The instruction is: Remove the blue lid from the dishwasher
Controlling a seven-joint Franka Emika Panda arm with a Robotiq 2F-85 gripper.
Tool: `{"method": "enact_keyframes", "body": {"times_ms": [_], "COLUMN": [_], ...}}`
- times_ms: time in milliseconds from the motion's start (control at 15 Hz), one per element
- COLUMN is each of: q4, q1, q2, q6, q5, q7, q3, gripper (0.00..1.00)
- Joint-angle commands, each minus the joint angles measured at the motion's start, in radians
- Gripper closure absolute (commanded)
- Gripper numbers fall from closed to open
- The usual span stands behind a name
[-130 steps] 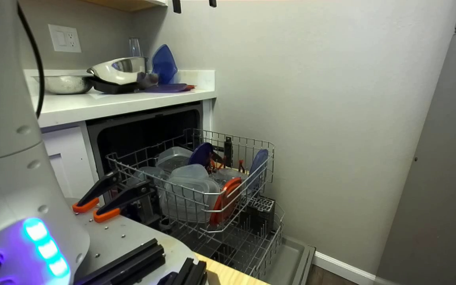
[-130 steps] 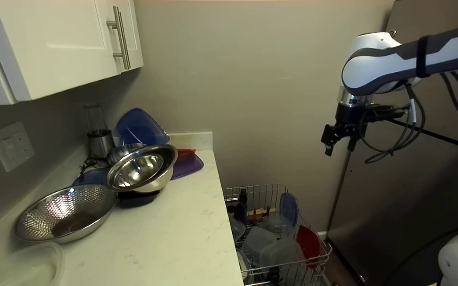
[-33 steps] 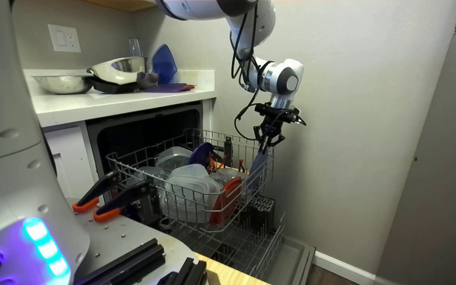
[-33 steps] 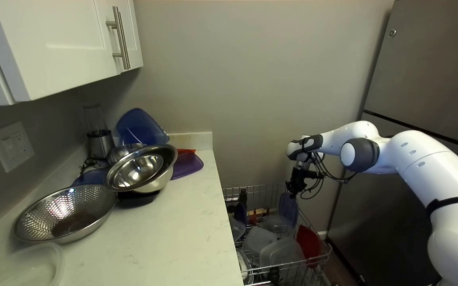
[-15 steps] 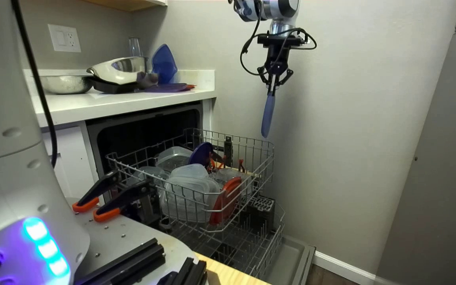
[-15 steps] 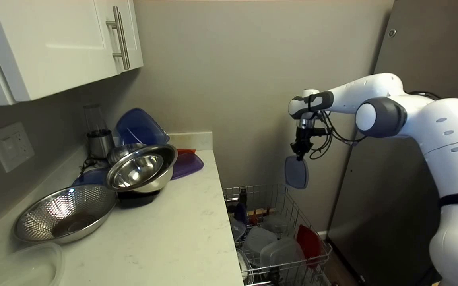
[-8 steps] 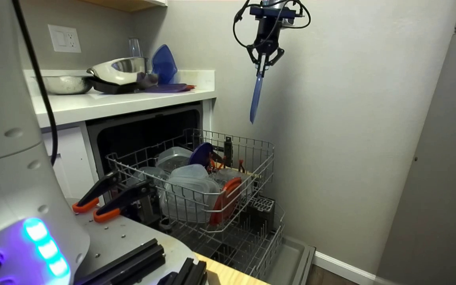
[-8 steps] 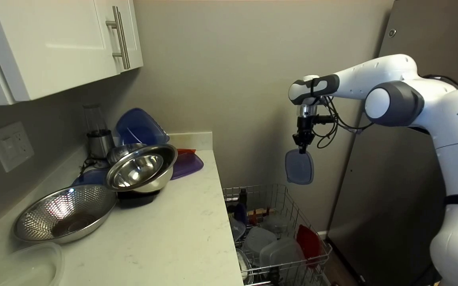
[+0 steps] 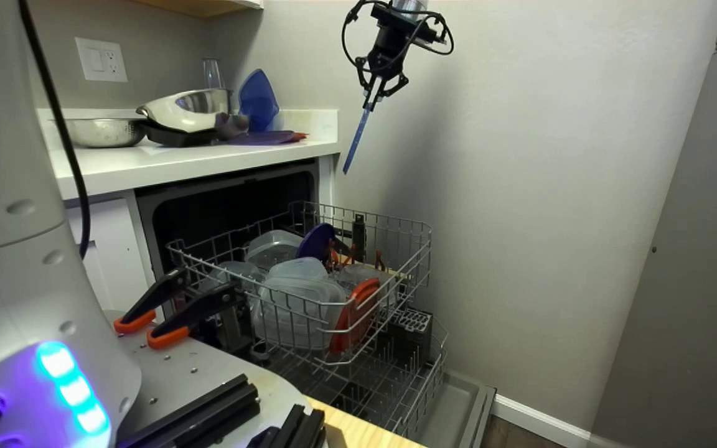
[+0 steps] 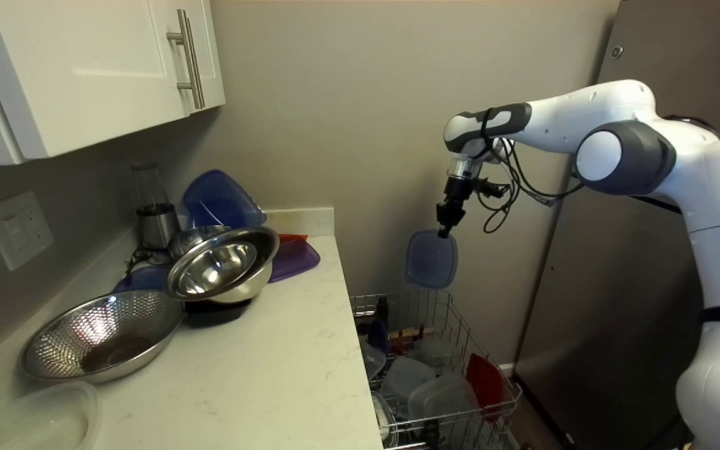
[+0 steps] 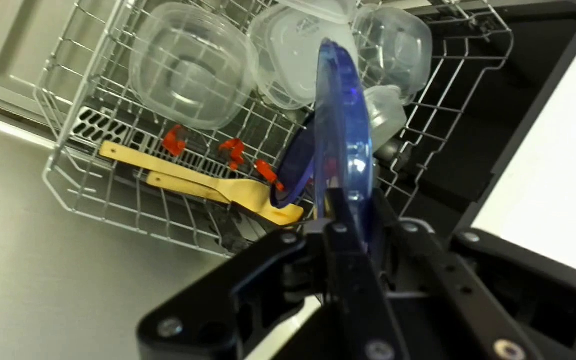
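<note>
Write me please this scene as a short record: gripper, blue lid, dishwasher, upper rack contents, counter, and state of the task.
Gripper: shut on one edge of the blue lid
Lid position: in the air above the upper rack, apart from it
Dishwasher: open, upper rack pulled out
Seen in rack: clear containers, large red-orange piece, dark blue round piece, wooden utensils
Seen on counter: colander, metal bowls, purple flat piece
Task state: lid out of the rack, not yet set down

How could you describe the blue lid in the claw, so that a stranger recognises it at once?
Look for the open dishwasher, then its upper rack. Above it, the claw pinches a thin blue lid by its top edge. The red lid and the dark lid sit in the rack; this one alone hangs in the air.
</note>
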Motion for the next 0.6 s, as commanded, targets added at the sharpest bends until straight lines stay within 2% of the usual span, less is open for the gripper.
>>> {"method": "enact_keyframes", "body": {"times_ms": [0, 200, 533], "q4": [-0.027, 0.002, 0.074], "q1": [-0.004, 0.028, 0.034], "q2": [0.001, 0.042, 0.113], "q6": [0.072, 0.162, 0.165], "q5": [0.088, 0.094, 0.147], "q7": [-0.066, -0.077, -0.124], "q3": [0.023, 0.035, 0.105], "gripper": [0.94, 0.94, 0.94]}}
